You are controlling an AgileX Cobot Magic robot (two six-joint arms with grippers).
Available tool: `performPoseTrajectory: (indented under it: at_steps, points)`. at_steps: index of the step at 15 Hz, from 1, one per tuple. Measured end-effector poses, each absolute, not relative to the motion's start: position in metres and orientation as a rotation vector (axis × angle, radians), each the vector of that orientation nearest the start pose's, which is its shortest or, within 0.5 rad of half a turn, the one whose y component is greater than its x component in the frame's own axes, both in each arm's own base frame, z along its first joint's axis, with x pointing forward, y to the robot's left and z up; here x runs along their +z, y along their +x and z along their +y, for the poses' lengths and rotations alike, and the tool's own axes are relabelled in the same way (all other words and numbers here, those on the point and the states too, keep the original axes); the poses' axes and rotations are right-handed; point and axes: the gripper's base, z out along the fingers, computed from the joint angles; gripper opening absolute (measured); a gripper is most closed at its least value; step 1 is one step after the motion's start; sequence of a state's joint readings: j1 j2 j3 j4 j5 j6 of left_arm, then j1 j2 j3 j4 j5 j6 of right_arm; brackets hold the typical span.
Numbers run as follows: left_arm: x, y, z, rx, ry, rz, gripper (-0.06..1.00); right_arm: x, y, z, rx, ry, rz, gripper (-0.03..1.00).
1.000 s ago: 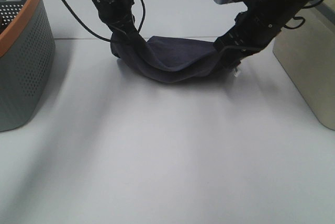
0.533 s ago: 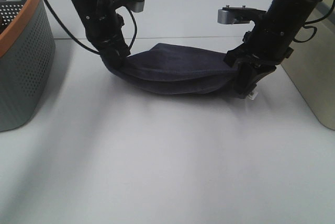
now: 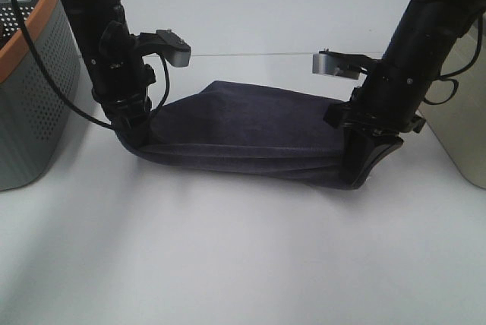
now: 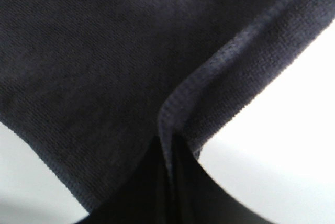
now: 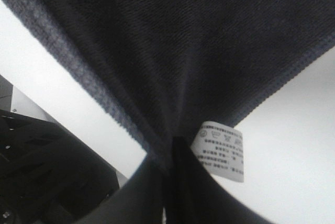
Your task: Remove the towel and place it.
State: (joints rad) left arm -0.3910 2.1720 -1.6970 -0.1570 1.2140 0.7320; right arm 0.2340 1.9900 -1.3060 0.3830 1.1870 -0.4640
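Observation:
The dark navy towel (image 3: 243, 131) hangs stretched between my two grippers, its back part lying on the white table (image 3: 243, 264). My left gripper (image 3: 137, 139) is shut on the towel's left corner. In the left wrist view the towel (image 4: 104, 51) fills much of the frame and its hem runs into the closed jaws of the left gripper (image 4: 170, 156). My right gripper (image 3: 361, 165) is shut on the towel's right corner. In the right wrist view the cloth (image 5: 172, 41) gathers into the right gripper (image 5: 170, 150), with the white tag (image 5: 220, 149) beside it.
A grey perforated basket with an orange rim (image 3: 34, 82) stands at the left. A beige box (image 3: 459, 105) stands at the right edge. White table surface lies in front of the towel.
Both grippers have moved toward the front of the table and farther apart, pulling the towel flatter and wider. The grips on the corners are unchanged.

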Motion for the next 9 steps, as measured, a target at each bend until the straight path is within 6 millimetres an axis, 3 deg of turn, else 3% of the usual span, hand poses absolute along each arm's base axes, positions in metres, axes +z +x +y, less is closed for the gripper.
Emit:
performPoseTrajectory:
  at_steps: [3, 6, 8, 9]
  points:
    - [0.1691, 0.3918, -0.1757, -0.233, 1.604, 2.700, 0.00, 0.1543, 0.3326, 0.1127, 0.615, -0.815, 3.170, 0.09]
    - [0.1686, 0.3915, -0.1755, -0.232, 1.607, 2.701, 0.00, 0.1537, 0.3333, 0.1137, 0.627, -0.793, 3.160, 0.21]
    - [0.1686, 0.3915, -0.1755, -0.232, 1.625, 2.688, 0.08, 0.1536, 0.3331, 0.1139, 0.630, -0.767, 3.170, 0.40]
    - [0.1690, 0.3914, -0.1755, -0.231, 1.634, 2.681, 0.19, 0.1536, 0.3331, 0.1139, 0.626, -0.715, 3.190, 0.54]
